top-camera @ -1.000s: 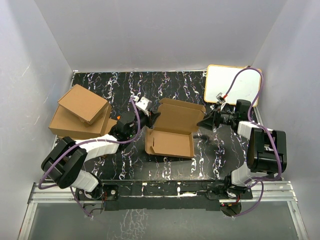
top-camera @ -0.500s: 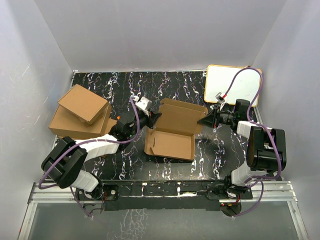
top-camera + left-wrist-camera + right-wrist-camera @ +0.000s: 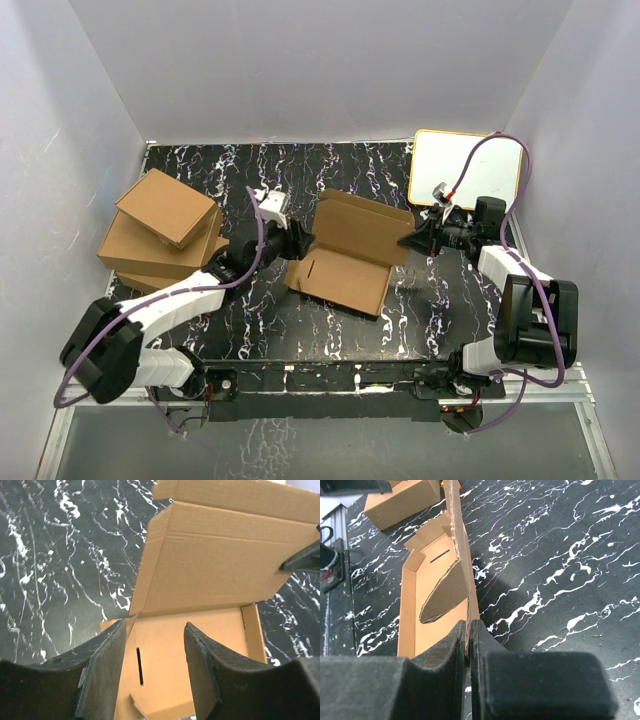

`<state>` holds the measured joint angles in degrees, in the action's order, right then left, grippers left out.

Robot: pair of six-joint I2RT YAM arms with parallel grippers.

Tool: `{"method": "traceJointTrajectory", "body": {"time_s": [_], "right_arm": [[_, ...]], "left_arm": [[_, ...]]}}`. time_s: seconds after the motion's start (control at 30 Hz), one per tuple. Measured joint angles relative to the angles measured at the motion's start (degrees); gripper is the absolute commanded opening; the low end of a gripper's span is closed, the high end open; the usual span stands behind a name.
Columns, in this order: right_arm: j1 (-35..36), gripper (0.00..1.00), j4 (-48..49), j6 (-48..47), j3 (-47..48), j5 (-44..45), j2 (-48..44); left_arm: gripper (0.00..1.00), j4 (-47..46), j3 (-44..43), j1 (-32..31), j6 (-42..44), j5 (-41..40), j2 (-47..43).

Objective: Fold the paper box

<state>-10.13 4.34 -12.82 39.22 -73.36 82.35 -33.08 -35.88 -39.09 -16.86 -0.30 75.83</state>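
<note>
At the middle of the table [image 3: 200, 180], just ahead of the two arm bases, the paper box [image 3: 340, 275] lies open, with its shallow tray toward the arms and its lid panel raised behind it.

The left end effector [image 3: 300, 240] stands at the tray's left rear corner with its fingers [image 3: 105, 670] spread. Nothing sits between them, and the tray shows through the gap. The right end effector [image 3: 410, 240] is pressed together on a thin cardboard edge at the right side of the box, pinching it.

The step in hand appears to be raising the side flaps while the right side is anchored.
- Hold the right pinch steady so the box does not slide on the table.
- Bring the left end effector squarely onto the left flap.
- Fold along the scored crease, not across it.
- Press slowly, since corrugated board is likely to kink if forced off the crease.

Some details are unclear:
- Whether the right end effector pinches a wall or a lid flap cannot be told.
- Whether the left fingers touch the cardboard cannot be told.
- The tray's near wall is cut off in the left wrist view.

Farther back, the piled boxes [image 3: 160, 225] at the left and the white board [image 3: 465, 170] at the right lie well apart from the work.
</note>
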Motion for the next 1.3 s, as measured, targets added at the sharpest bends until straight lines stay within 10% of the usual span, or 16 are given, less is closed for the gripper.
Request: {"method": "traceJointTrajectory", "body": {"time_s": [0.23,0.43,1.3], "right_arm": [[0.0,0.08,-4.3,-6.2,0.0,0.3,-3.1],[0.0,0.08,-7.2,-9.6,0.0,0.3,-3.2],[0.0,0.08,-7.6,-11.1,0.0,0.3,-4.8]], "left_arm": [[0.54,21.7,-1.9,0.6,-9.9,-5.5,-12.6],[0.33,29.0,0.7,3.5,-13.7,-5.9,-13.9],[0.31,22.6,-4.0,6.7,-20.7,7.3,7.3]]}}
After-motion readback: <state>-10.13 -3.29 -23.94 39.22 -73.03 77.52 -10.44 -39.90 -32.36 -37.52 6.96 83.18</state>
